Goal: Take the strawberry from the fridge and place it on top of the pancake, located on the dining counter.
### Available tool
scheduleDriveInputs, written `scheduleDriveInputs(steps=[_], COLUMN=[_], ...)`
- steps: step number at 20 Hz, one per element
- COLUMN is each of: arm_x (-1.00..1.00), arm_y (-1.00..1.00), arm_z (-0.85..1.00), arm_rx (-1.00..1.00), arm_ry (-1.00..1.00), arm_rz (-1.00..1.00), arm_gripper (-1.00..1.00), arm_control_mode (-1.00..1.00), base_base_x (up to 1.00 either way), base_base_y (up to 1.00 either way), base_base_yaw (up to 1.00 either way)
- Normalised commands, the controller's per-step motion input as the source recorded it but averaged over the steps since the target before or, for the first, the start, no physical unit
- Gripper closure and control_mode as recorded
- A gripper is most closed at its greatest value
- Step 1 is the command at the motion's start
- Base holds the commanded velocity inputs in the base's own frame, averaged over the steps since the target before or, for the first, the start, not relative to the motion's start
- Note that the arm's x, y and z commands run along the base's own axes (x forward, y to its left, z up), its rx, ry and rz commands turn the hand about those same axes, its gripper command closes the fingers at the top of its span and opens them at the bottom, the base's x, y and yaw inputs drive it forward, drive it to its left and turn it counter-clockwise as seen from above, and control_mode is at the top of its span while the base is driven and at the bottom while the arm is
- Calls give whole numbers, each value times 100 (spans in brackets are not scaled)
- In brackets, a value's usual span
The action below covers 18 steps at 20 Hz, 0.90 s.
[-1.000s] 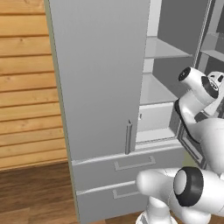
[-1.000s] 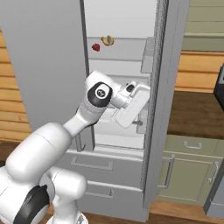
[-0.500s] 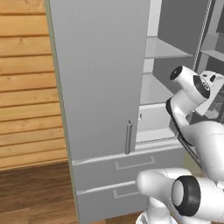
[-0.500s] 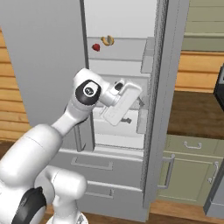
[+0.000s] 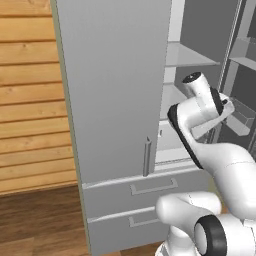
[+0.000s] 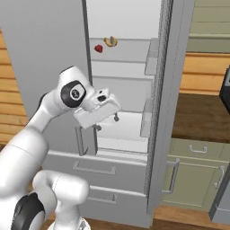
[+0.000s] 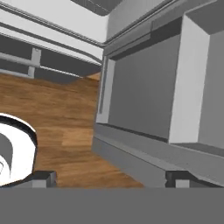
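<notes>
The tiny bright red strawberry [image 6: 98, 48] sits on an upper glass shelf of the tall light-grey fridge [image 6: 130, 148], just beside a yellow-brown bun-like food [image 6: 110, 42], while the white arm's two-finger gripper [image 6: 107, 122] hangs well below them at the open compartment, jaws spread wide and empty.

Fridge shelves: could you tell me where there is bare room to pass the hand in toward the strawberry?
The top shelf is bare right of the bun, up to the door bins. The shelf below looks bare. It is crowded at the left, where the strawberry sits close to the bun. The open hand hangs lower, before the bottom shelf.
</notes>
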Motion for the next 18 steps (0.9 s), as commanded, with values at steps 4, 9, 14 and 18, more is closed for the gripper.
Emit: scheduleDriveInputs(steps=[4,9,14,18], arm_x=[29,38,27,39], arm_y=[100,93,80,60], arm_z=[-29,-26,-21,0], arm_rx=[62,68,31,-8], arm_ry=[-16,-19,-26,-3], arm_rz=[-17,-21,-35,-21], arm_gripper=[-100,-100,-100,-100], arm_control_mode=[-100,-100,-100,-100], base_base_x=[0,0,0,0], base_base_y=[0,0,0,0], base_base_yaw=[0,0,0,0])
